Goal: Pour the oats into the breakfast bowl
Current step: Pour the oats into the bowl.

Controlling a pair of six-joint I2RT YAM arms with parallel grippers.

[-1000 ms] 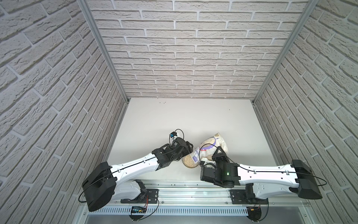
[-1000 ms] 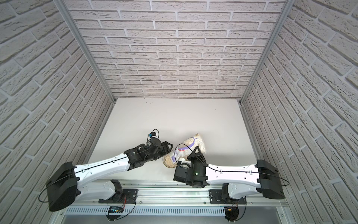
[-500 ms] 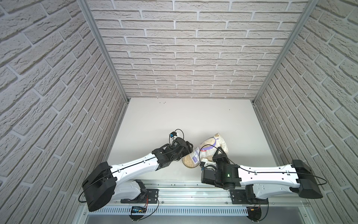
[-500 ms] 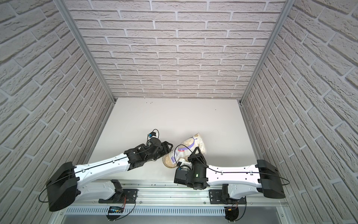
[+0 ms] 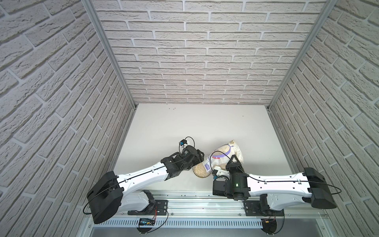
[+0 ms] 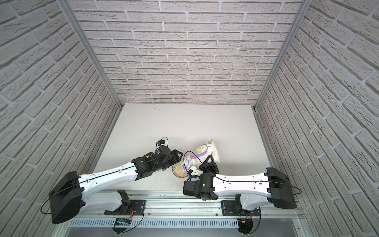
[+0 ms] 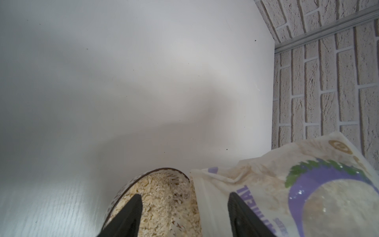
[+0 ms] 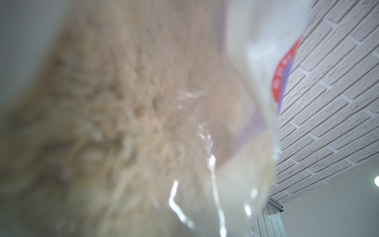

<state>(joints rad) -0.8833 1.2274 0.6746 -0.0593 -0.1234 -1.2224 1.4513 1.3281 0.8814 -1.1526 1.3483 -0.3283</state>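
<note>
The breakfast bowl (image 5: 200,172) (image 6: 179,172) (image 7: 143,176) sits near the table's front edge and holds a heap of pale oats (image 7: 158,197). The clear pouch of oats (image 5: 224,151) (image 6: 203,150) (image 7: 287,184) is tipped, its mouth down at the bowl's rim. My right gripper (image 5: 234,160) (image 6: 209,162) is shut on the pouch. In the right wrist view the blurred pouch (image 8: 143,123) fills the picture and hides the fingers. My left gripper (image 5: 199,157) (image 6: 178,156) (image 7: 184,195) is open at the bowl's left side. One of its fingers (image 7: 133,213) shows over the oats, the other in front of the pouch.
Brick-patterned walls (image 5: 61,102) close in the white table (image 5: 194,123) on three sides. Both arm bases sit on a metal rail (image 5: 205,201) along the front edge. A few dark specks (image 5: 171,108) lie near the back wall.
Almost nothing differs. The pouch stays tipped at the bowl, the right wrist has shifted only slightly, and the left arm has held still.
</note>
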